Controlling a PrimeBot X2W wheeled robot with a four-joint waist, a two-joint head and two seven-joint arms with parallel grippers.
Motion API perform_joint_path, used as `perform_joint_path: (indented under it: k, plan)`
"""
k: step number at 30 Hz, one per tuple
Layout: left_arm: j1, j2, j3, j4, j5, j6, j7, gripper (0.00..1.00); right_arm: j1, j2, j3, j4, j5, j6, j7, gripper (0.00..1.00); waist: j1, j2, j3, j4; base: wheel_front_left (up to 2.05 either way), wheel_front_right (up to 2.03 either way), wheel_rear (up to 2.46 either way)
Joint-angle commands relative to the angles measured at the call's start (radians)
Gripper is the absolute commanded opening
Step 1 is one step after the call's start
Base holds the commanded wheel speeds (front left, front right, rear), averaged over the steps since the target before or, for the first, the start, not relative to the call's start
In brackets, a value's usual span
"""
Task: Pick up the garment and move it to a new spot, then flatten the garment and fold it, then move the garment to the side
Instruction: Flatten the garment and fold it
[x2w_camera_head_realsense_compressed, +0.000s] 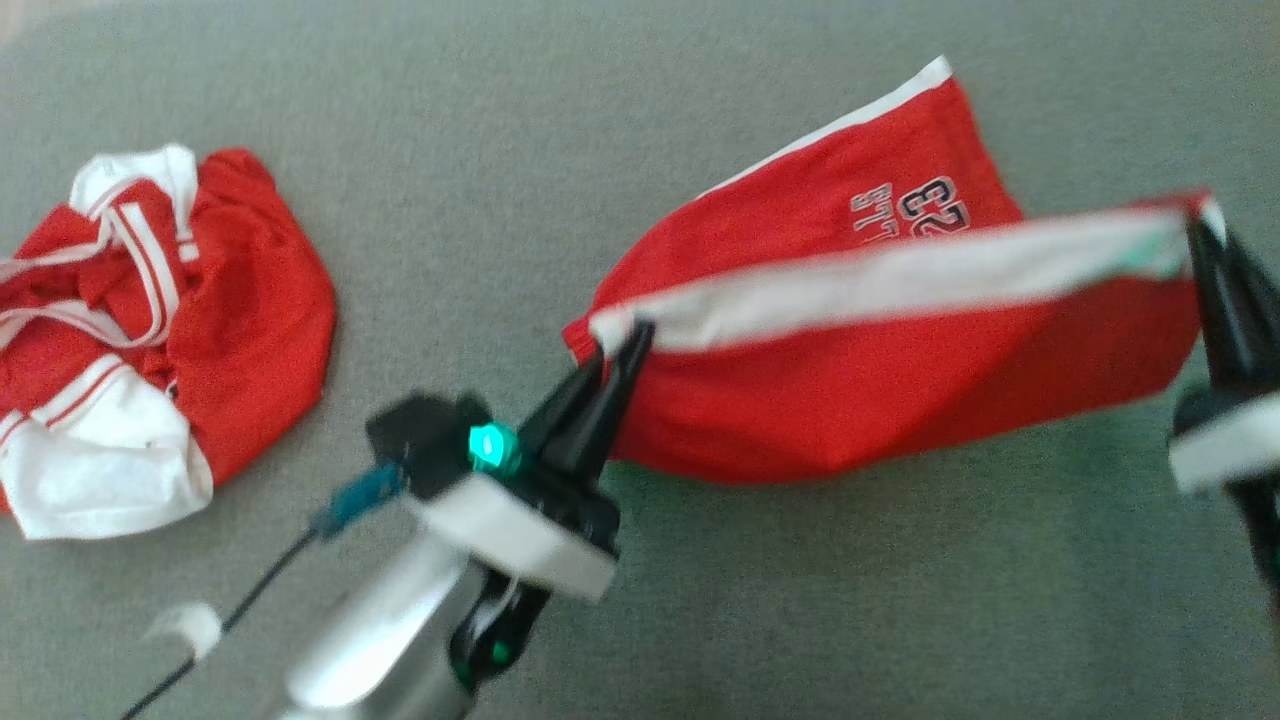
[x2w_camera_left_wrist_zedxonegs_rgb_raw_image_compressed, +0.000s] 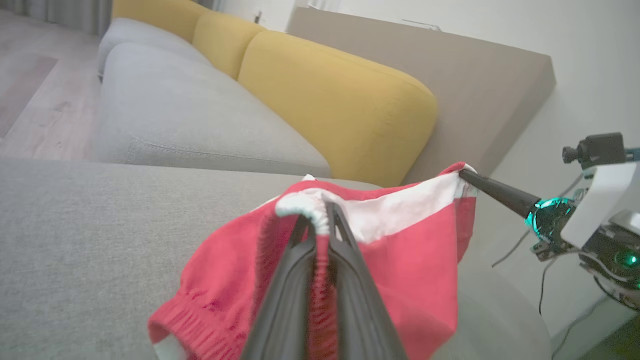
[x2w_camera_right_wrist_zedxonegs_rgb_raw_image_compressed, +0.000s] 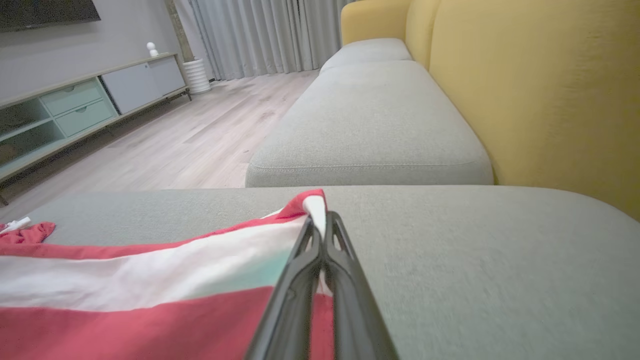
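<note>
- Head view: red garment (x2w_camera_head_realsense_compressed: 850, 400) hangs stretched betw. both grippers, lifted just above the grey cushion (x2w_camera_head_realsense_compressed: 500, 120). A 2nd red-and-white heap (x2w_camera_head_realsense_compressed: 200, 300) lies on the cushion, well apart, toward the robot's left.
- Left wrist view adds the yellow backrest (x2w_camera_left_wrist_zedxonegs_rgb_raw_image_compressed: 340, 105) behind the cushion, plus the other arm's thin finger reaching the garment's far corner.
- Right wrist view adds the room past the cushion: wood floor (x2w_camera_right_wrist_zedxonegs_rgb_raw_image_compressed: 190, 140), low cabinet (x2w_camera_right_wrist_zedxonegs_rgb_raw_image_compressed: 75, 105), curtains (x2w_camera_right_wrist_zedxonegs_rgb_raw_image_compressed: 260, 35).
- Look: red cloth w/ a white band (x2w_camera_head_realsense_compressed: 880, 280) pulled taut along the top edge, a white stripe down the far side and a gathered elastic edge low in the left wrist view.
- Left gripper (x2w_camera_head_realsense_compressed: 620, 340): fingers all but closed, pinching one end of the white band.
- Right gripper (x2w_camera_head_realsense_compressed: 1200, 225): fingers pressed together on the band's other end.
- Hard to make out: dark lettering (x2w_camera_head_realsense_compressed: 912, 208) is partly covered by the band, so only the number 23 reads clearly. Head view is blurred, and the frame edge cuts off the right gripper's body. Can't tell whether the garment's far end touches the cushion.
</note>
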Motion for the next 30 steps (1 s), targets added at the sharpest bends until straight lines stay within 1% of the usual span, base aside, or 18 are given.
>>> perform_joint_path:
  k: [1, 5, 9, 12, 16, 17, 18, 19, 20, 21, 25, 27, 28, 30]
  plan:
    - [-0.041, -0.005, 0.048, 0.004, -0.024, 0.002, 0.006, 0.0, -0.066, -0.041, 0.035, 0.001, -0.008, -0.001, 0.001, 0.0, -0.0004, 0.0, 0.056, 0.033, 0.0, 0.0, 0.0]
    - [-0.141, -0.066, 0.067, 0.107, -0.093, 0.002, 0.021, 0.0, -0.267, -0.082, 0.11, 0.138, -0.003, -0.001, 0.004, 0.0, -0.0004, 0.0, 0.106, 0.06, 0.0, 0.0, 0.0]
    - [-0.223, -0.091, 0.068, 0.196, -0.115, 0.002, 0.006, 0.0, -0.431, -0.124, 0.204, 0.269, -0.028, -0.001, 0.015, 0.0, -0.0004, 0.0, 0.142, 0.077, 0.0, 0.0, 0.0]
    - [-0.263, -0.103, 0.051, 0.238, -0.127, 0.002, -0.006, 0.0, -0.522, -0.121, 0.267, 0.364, -0.031, -0.001, 0.015, 0.0, -0.0004, 0.0, 0.159, 0.089, 0.0, 0.0, 0.0]
    - [-0.294, -0.108, 0.024, 0.279, -0.148, 0.002, -0.018, 0.0, -0.602, -0.111, 0.33, 0.469, -0.02, -0.001, -0.005, 0.0, -0.0004, 0.0, 0.171, 0.098, 0.0, 0.0, 0.0]
    - [-0.299, -0.108, 0.017, 0.287, -0.153, 0.002, -0.02, 0.02, -0.615, -0.109, 0.343, 0.493, -0.015, -0.001, -0.011, 0.09, -0.0004, 0.0, 0.173, 0.099, 0.0, 0.0, 0.0]
    - [-0.304, -0.108, 0.012, 0.294, -0.156, 0.002, -0.022, 0.07, -0.626, -0.107, 0.356, 0.513, -0.01, -0.001, -0.018, 0.25, -0.0004, 0.0, 0.175, 0.099, 0.0, 0.0, 0.0]
    - [-0.307, -0.107, 0.008, 0.301, -0.159, 0.002, -0.025, 0.22, -0.636, -0.106, 0.368, 0.532, -0.003, -0.001, -0.027, 0.43, -0.0004, 0.0, 0.175, 0.099, 0.0, 0.0, 0.0]
    - [-0.308, -0.107, 0.006, 0.309, -0.162, 0.002, -0.027, 0.48, -0.644, -0.105, 0.38, 0.55, 0.005, -0.001, -0.036, 0.86, -0.0004, 0.0, 0.175, 0.098, 0.0, 0.0, 0.0]
    - [-0.309, -0.106, 0.007, 0.316, -0.162, 0.002, -0.029, 1.0, -0.651, -0.105, 0.388, 0.566, 0.01, -0.001, -0.048, 1.0, -0.0004, 0.0, 0.174, 0.097, 0.0, 0.0, 0.0]
    - [-0.297, -0.103, 0.013, 0.347, -0.136, 0.002, -0.034, 1.0, -0.659, -0.109, 0.407, 0.615, 0.027, -0.001, -0.123, 1.0, -0.0004, 0.0, 0.158, 0.09, 0.0, 0.0, 0.0]
    - [-0.281, -0.103, 0.033, 0.348, -0.114, 0.004, -0.035, 1.0, -0.642, -0.114, 0.402, 0.626, 0.044, -0.001, -0.158, 1.0, -0.0004, 0.0, 0.141, 0.086, 0.0, 0.0, 0.0]
    - [-0.27, -0.103, 0.051, 0.342, -0.093, 0.014, -0.035, 1.0, -0.628, -0.12, 0.4, 0.627, 0.052, -0.001, -0.172, 1.0, -0.0004, 0.0, 0.131, 0.084, 0.0, 0.0, 0.0]
    - [-0.242, -0.097, 0.093, 0.313, -0.016, 0.059, -0.035, 1.0, -0.587, -0.133, 0.391, 0.617, 0.063, -0.001, -0.197, 1.0, -0.0004, 0.0, 0.111, 0.078, 0.0, 0.0, 0.0]
